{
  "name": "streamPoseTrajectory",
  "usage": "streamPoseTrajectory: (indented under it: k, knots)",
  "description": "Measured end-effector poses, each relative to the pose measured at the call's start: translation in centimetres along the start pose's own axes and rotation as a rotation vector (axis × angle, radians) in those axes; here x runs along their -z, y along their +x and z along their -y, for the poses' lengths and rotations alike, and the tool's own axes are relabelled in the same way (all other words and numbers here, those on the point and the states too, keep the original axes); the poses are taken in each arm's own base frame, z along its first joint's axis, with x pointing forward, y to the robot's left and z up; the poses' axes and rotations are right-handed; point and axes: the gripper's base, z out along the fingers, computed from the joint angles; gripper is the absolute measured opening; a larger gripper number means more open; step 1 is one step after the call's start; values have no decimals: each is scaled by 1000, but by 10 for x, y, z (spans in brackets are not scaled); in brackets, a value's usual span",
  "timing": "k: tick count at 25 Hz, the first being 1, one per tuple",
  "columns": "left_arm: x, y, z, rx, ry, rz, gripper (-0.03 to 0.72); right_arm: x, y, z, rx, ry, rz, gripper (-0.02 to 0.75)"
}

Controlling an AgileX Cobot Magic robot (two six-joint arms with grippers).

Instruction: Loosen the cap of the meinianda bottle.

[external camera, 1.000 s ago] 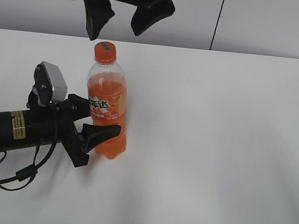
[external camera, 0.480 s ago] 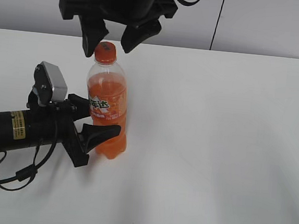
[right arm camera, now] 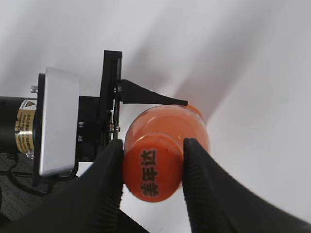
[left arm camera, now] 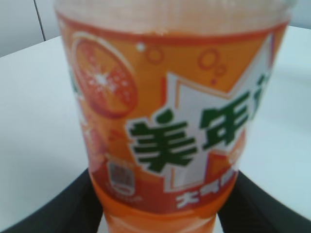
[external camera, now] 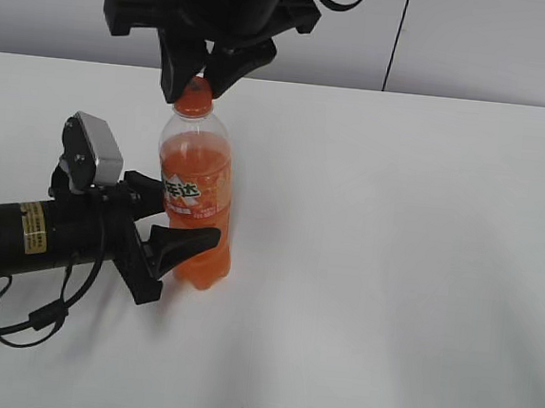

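My right fingers (right arm camera: pixel 112 167) sit either side of the cap (right arm camera: pixel 151 167), pads against its ribbed edge from above, so I am clamped on it, though how firmly I cannot tell. My left fingers (external camera: pixel 185 240) wrap the lower body of the meinianda bottle (external camera: pixel 195 197) from the side, one in front and one behind the label, holding it upright on the white bench (external camera: pixel 392 253).

The risk, as I judge it: if my top grip is light, the pads will skid round the ribs and the cap won't turn. If my lower grip is loose, the whole bottle will spin with the cap, or tip. Squeezing the soft body too hard could push drink out once the seal breaks.

My right arm hangs nearly straight down over the bottle from the far side; my left arm lies low along the bench, reaching in from the left.
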Motion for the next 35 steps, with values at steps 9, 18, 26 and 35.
streamPoseTrajectory:
  k: [9,18,26,35]
  knots:
    - [0,0,0,0,0,0,419,0,0,-1,247,-12,1,277]
    - [0,0,0,0,1,0,406,1,0,-2,763,-17,9,272]
    - [0,0,0,-1,1,0,407,1,0,-2,1109,-23,8,272]
    - [0,0,0,-1,1,-1,405,1,1,-2,1436,-25,10,272]
